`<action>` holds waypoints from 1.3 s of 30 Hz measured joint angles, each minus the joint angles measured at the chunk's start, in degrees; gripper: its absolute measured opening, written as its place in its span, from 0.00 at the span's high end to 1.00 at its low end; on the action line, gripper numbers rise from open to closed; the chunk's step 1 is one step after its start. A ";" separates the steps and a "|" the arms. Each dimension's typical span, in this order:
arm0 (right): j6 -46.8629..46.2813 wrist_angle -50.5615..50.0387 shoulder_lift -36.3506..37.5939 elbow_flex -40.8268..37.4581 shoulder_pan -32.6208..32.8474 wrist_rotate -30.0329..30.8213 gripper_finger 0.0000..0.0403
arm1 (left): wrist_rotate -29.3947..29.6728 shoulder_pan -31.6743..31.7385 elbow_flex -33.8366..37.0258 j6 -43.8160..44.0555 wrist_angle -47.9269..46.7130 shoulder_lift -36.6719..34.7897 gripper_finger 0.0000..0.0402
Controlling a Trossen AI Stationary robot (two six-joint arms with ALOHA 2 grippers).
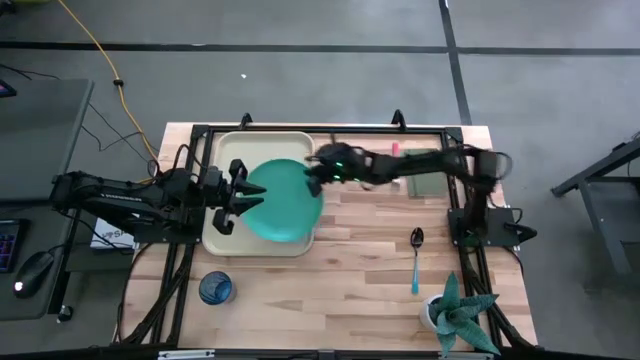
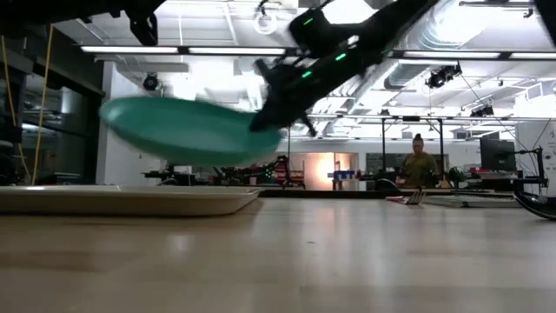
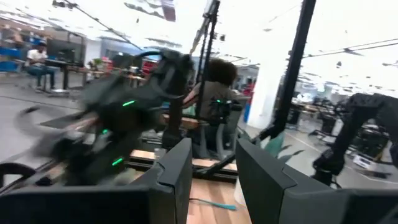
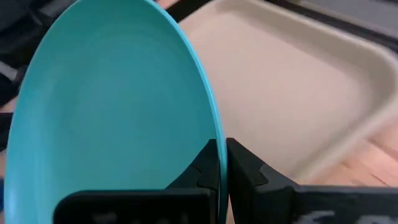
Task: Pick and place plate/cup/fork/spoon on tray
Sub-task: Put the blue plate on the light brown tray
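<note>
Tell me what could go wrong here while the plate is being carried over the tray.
The right gripper pinches only the thin rim of the plate, which hangs tilted above the tray, so it could slip or swing. The left gripper, jaws apart, sits right beside the plate's other edge; they might collide.

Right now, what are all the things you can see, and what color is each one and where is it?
plate: one, turquoise, held up by its rim over the tray, tilted
tray: one, beige, left half of the table
cup: one, dark blue, near the table's front left corner, off the tray
spoon: one, light-blue handle, dark bowl, on the wood right of the tray
fork: one, only a pink end shows, near the table's far edge by the right arm
pad: one, grey-green, right of the tray, partly under the right arm
plant: one, green, white pot, front right corner
person: one, far back in the room
left gripper: dark, at the plate's left edge
right gripper: dark, shut on the plate's rim
</note>
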State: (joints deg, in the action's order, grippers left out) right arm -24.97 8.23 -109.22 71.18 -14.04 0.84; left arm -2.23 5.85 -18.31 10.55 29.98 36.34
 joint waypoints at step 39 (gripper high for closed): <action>-7.99 -3.51 -26.50 27.35 -1.95 -1.93 0.64 | -2.73 -0.01 0.00 2.79 -0.16 0.00 0.74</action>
State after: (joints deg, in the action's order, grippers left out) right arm -32.96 4.72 -135.72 98.53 -15.99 -1.09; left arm -4.96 5.83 -18.31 13.34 29.82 36.34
